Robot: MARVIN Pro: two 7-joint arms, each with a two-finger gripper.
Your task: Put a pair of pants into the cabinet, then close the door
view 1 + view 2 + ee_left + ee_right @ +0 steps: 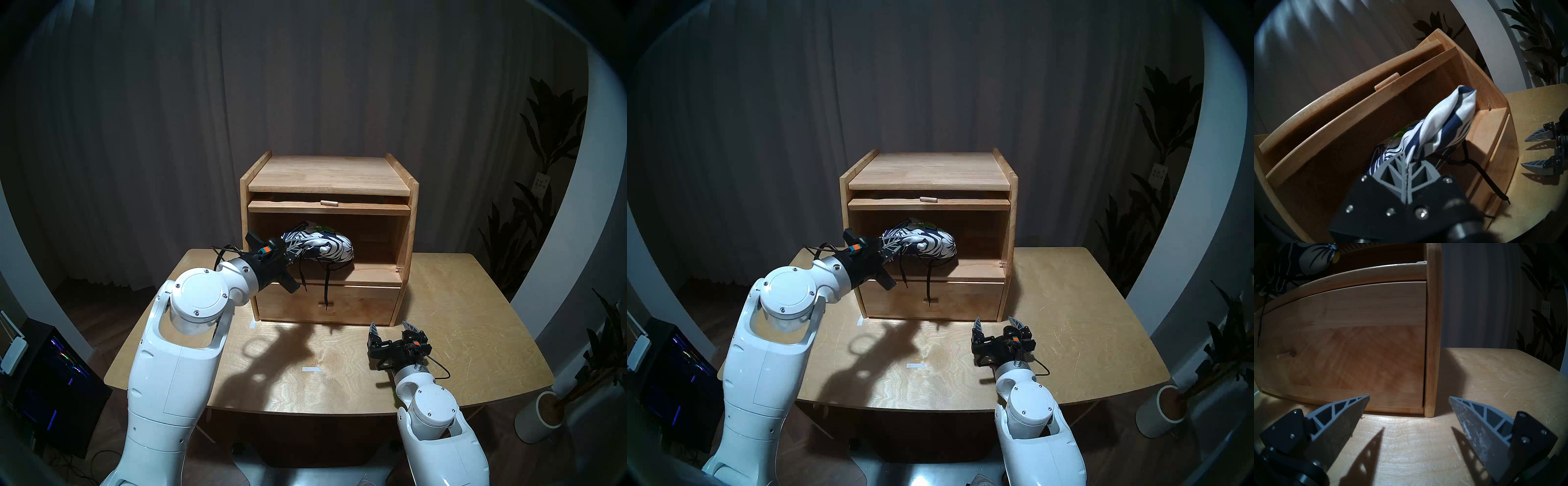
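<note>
The light wooden cabinet (325, 169) (929, 168) (1432, 327) stands at the back of the table. Its door is raised flat under the top, and only the front edge with the peg handle (328, 203) (927, 199) (1386, 83) shows. My left gripper (293, 253) (895, 249) (1407, 162) is shut on an edge of the pants (322, 247) (925, 242) (1440, 122) (1310, 258). The navy-and-white bundle hangs at the mouth of the upper compartment, and its black drawstring (327, 285) dangles over the drawer (356, 305). My right gripper (392, 327) (996, 324) (1408, 397) is open and holds nothing, low over the table before the cabinet's right corner.
The wooden table (458, 322) carries two white tape marks (311, 369). Dark plants (543, 152) and a white pot (539, 417) stand off its right side. A dark computer case sits low on the left, and a curtain hangs behind.
</note>
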